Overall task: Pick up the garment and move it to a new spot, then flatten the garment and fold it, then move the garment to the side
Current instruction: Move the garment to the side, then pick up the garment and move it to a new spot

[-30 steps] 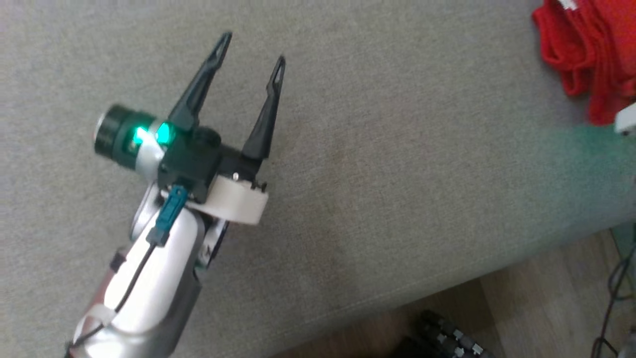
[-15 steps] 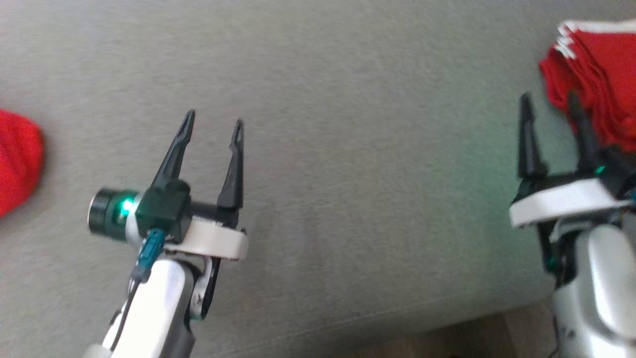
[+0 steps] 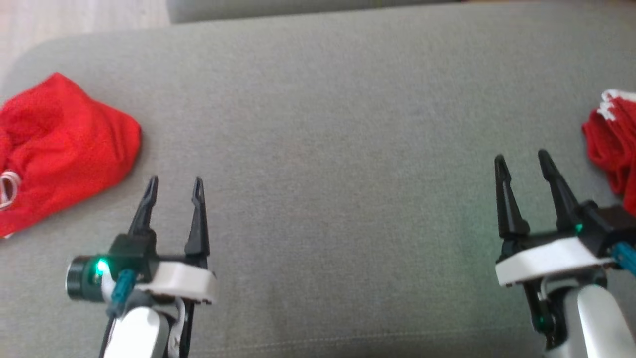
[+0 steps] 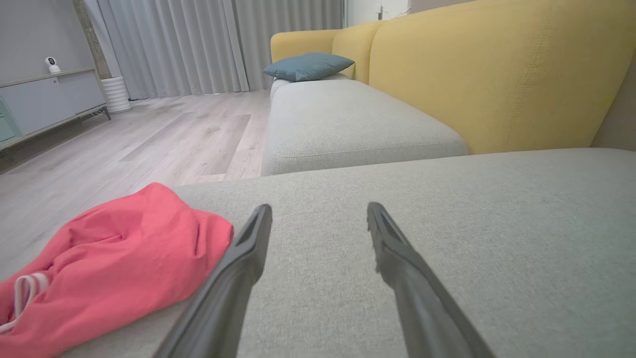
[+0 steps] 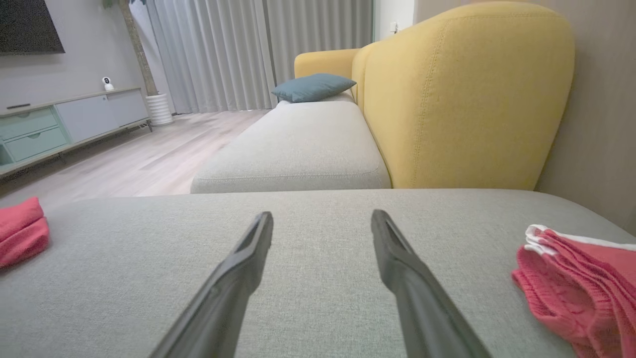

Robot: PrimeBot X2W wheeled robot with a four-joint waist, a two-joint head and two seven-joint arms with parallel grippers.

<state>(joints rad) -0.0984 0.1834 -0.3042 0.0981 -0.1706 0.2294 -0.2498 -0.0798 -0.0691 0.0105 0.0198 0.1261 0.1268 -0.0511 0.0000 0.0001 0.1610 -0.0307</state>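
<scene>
Garment [image 3: 64, 134] left edge, red pile [image 3: 613, 144] right, cushion [image 3: 338, 149] between

A crumpled red garment [image 3: 64, 139] lies in a loose, rounded heap at the left end of the grey seat cushion [image 3: 323, 149], close to its left edge. Its fabric looks like a fine knit, puffed up in soft folds, and a white cord loop shows at its near left side. A second red garment [image 3: 613, 144] lies well apart from it at the cushion's right end, partly cut off by the head view's edge. It is gathered in tight, ridged folds along the side facing the middle, with thin white trim at its far corner.
</scene>
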